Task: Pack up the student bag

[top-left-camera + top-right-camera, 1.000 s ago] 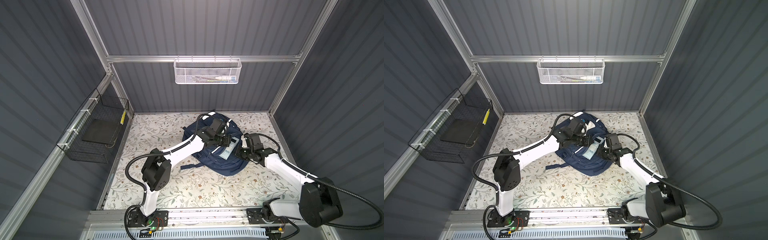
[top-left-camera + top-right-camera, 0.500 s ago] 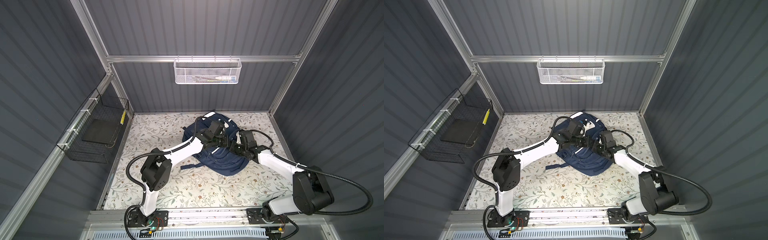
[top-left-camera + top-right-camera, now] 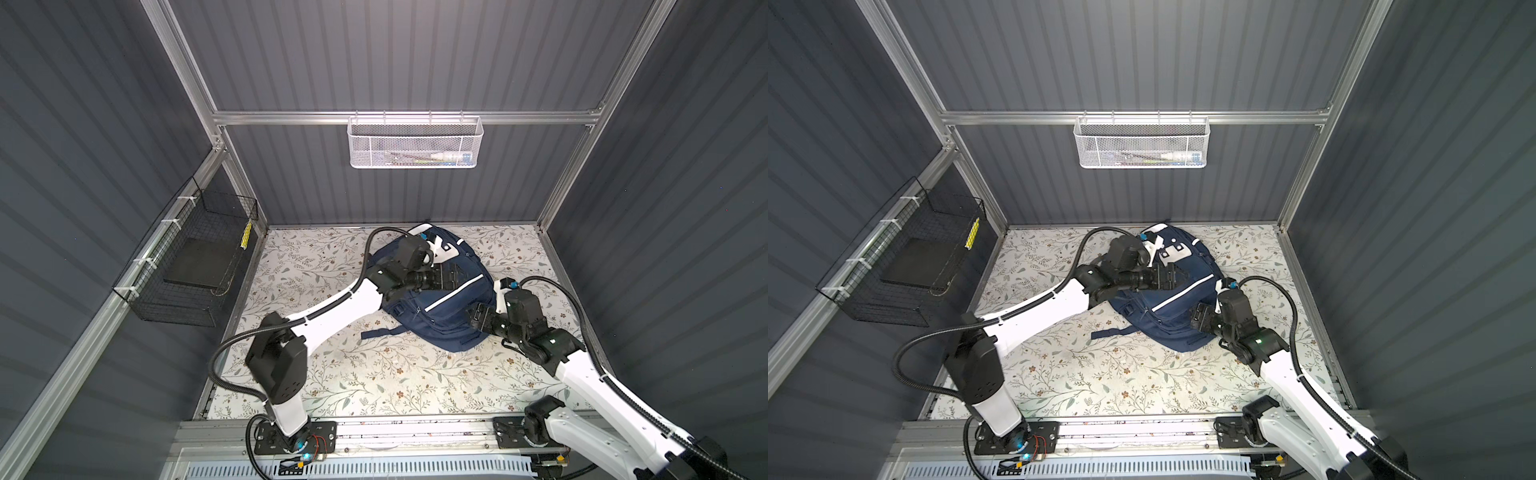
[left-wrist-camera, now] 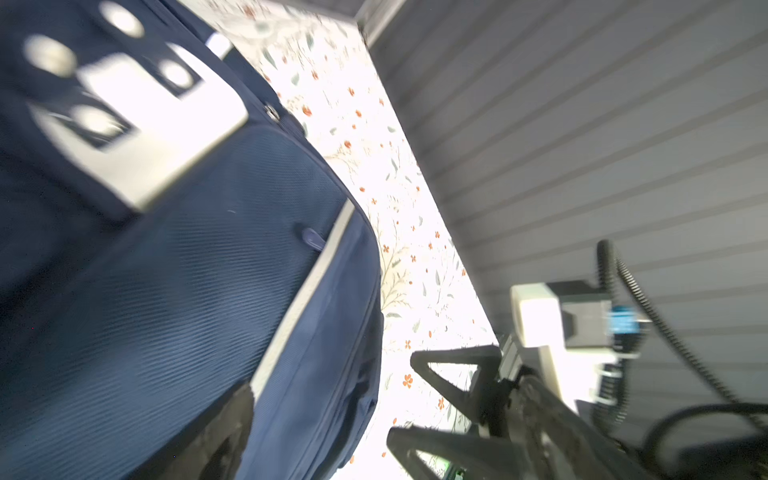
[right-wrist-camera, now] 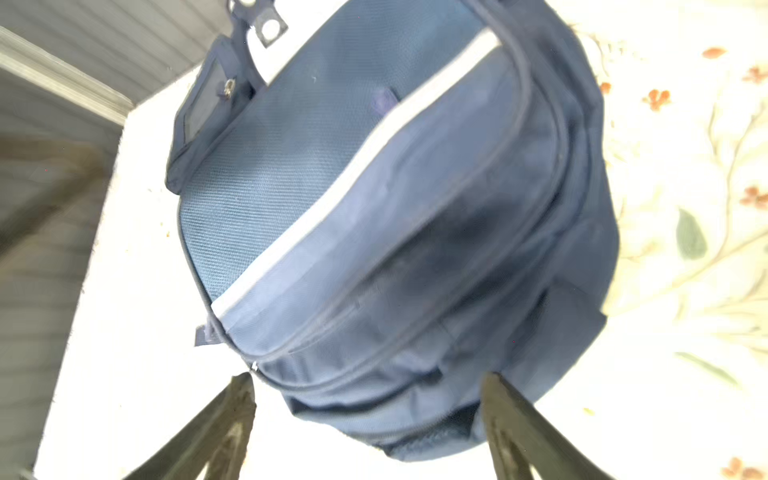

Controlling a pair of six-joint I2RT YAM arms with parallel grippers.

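A black wire basket (image 3: 195, 270) is hung on the left wall. The left gripper (image 3: 459, 276) is seen spread wide over the student bag (image 3: 446, 328), which is laid flat near the back edge of the bench (image 3: 374, 374), right of centre. The right gripper (image 3: 473, 318) is spread wide and empty, just beside the bag's right end.

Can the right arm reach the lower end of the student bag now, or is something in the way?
Probably yes. The right gripper points at the lower end of the student bag from close by, jaws open, nothing between them. The left gripper is farther up the bag.
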